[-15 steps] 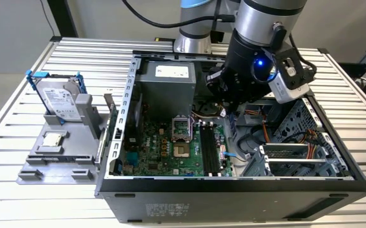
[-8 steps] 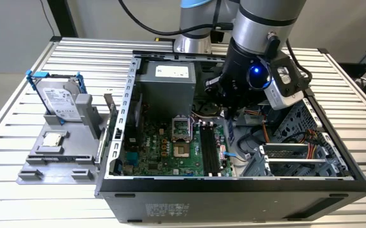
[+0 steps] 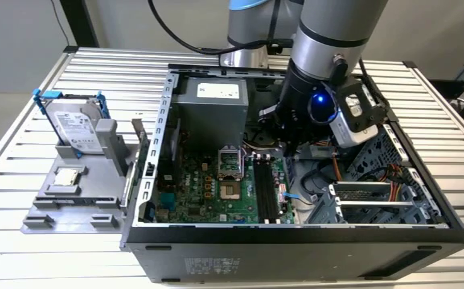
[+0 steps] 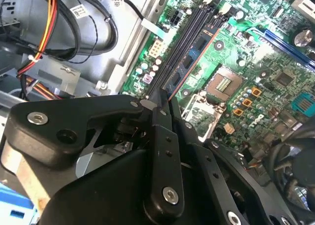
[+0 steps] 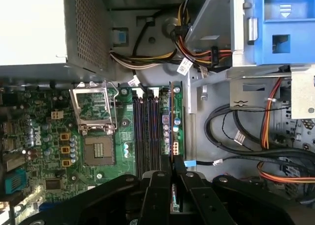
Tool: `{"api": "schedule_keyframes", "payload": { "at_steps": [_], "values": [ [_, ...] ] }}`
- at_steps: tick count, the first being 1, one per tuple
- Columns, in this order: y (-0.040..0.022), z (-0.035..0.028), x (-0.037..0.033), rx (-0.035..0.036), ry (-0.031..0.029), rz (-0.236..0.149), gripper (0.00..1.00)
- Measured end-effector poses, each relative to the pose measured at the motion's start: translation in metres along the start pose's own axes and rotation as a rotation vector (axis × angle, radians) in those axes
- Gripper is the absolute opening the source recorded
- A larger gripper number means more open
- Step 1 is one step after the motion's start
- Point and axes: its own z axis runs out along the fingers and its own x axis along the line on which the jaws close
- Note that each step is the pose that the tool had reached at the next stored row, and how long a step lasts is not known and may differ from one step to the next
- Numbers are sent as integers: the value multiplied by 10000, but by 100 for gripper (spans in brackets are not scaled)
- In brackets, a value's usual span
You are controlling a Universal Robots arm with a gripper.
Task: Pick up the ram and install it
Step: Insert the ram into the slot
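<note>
The ram [image 5: 173,121] is a thin blue board with small dark chips. It stands on edge between my fingers, over the motherboard's black memory slots [image 5: 147,131], on their side nearest the cables. In the second wrist view the ram [image 4: 194,60] runs along the slots [image 4: 184,43] away from my gripper [image 4: 165,106]. My gripper [image 5: 173,180] is shut on the ram's near end. In the exterior view my gripper [image 3: 291,150] reaches down into the open computer case, just above the slots [image 3: 268,189]. I cannot tell whether the ram sits in a slot or hovers above it.
An open processor socket [image 5: 94,112] lies beside the slots. The grey power supply [image 3: 212,108] stands at the back of the case, with cable bundles [image 5: 236,131] and a drive cage [image 3: 376,195] alongside. Outside the case, a grey fixture [image 3: 95,205] holds a hard drive [image 3: 75,123] and a square chip [image 3: 65,176].
</note>
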Motion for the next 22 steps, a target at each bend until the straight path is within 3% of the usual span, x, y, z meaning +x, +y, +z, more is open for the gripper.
{"api": "schedule_keyframes", "payload": {
  "at_steps": [4,9,13,22],
  "values": [
    [-3,72,2,9,-4,57,0],
    [-3,83,2,25,-7,79,0],
    [-5,149,3,44,-8,78,0],
    [-19,297,-2,163,-15,57,0]
  ]
}}
